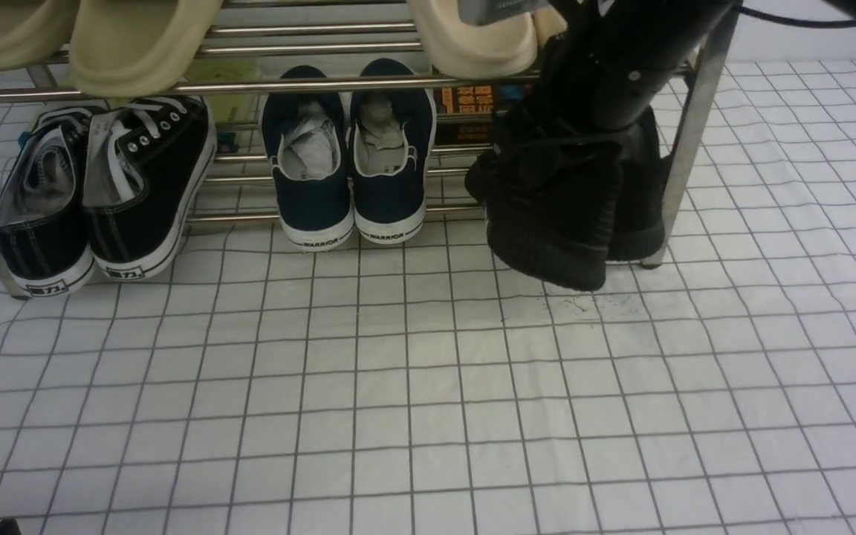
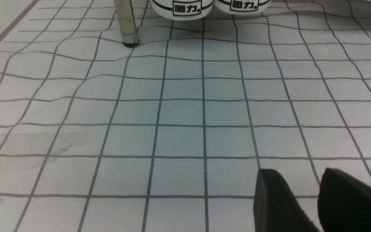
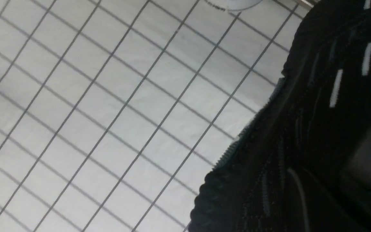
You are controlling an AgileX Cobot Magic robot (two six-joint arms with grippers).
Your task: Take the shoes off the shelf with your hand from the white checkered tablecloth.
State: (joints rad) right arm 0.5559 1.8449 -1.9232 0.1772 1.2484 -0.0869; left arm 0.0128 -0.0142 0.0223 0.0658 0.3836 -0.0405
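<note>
Shoes (image 1: 547,238): all-black knit (ribbed soles)

Shows white checkered tablecloth (image 3: 108,112) over most of the frame, grid lines running diagonally, slightly soft. Shows black knit shoe (image 3: 269,180) right up against the lens, overlapping the cloth. Picks up ribbed sole edge (image 3: 204,193) at its rim, short white flecks (image 3: 336,87) in the knit, thin serrated grey-green strip (image 3: 237,146) along its outline. Catches sliver of a white sole (image 3: 233,2) at the frame edge. Can't resolve the grey blur (image 3: 369,161) next to the knit.
</note>
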